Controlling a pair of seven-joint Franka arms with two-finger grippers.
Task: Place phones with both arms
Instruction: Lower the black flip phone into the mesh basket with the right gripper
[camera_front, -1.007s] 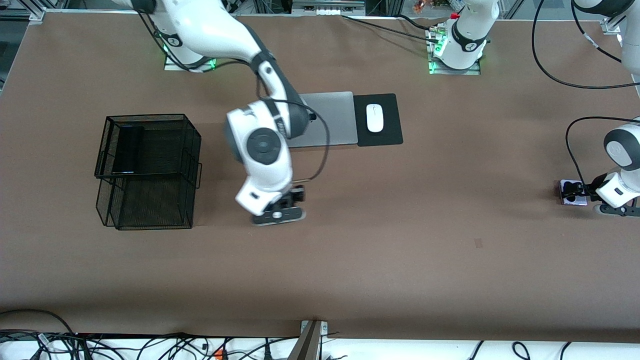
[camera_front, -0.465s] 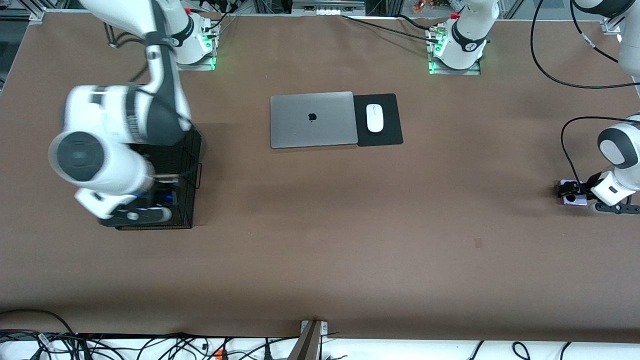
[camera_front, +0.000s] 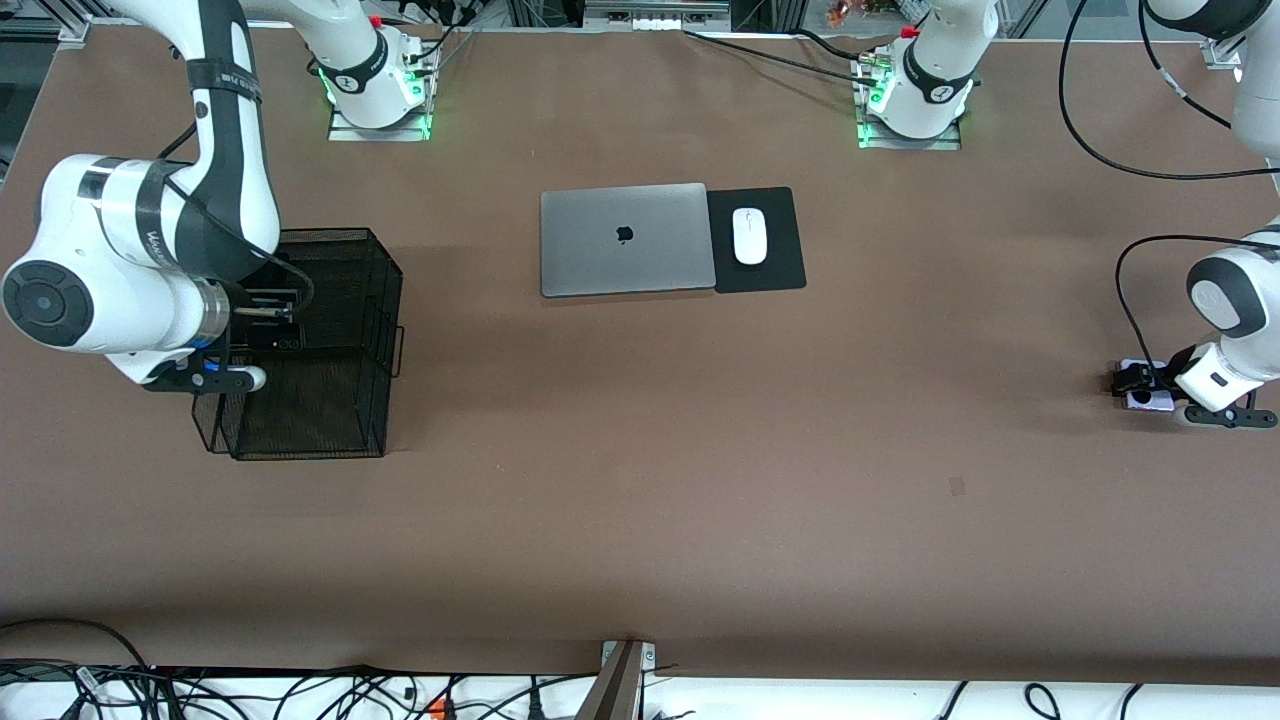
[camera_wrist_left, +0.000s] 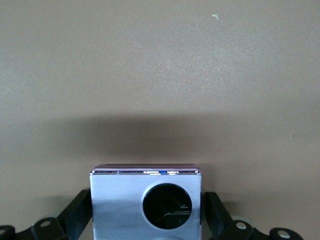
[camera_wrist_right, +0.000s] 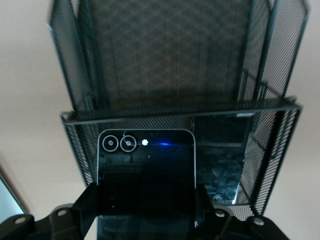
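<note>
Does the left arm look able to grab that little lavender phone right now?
Probably yes: the left claw sits open around the small lavender-white phone on the brown table, one finger at each side, nothing between them.

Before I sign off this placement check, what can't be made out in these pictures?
- Long black phone, right wrist view: partly covered by the small black phone the right pincer holds.
- Lavender phone, left wrist view: lower part cut off by the edge.
- Left pincer, same view: contact with that phone unclear.
</note>
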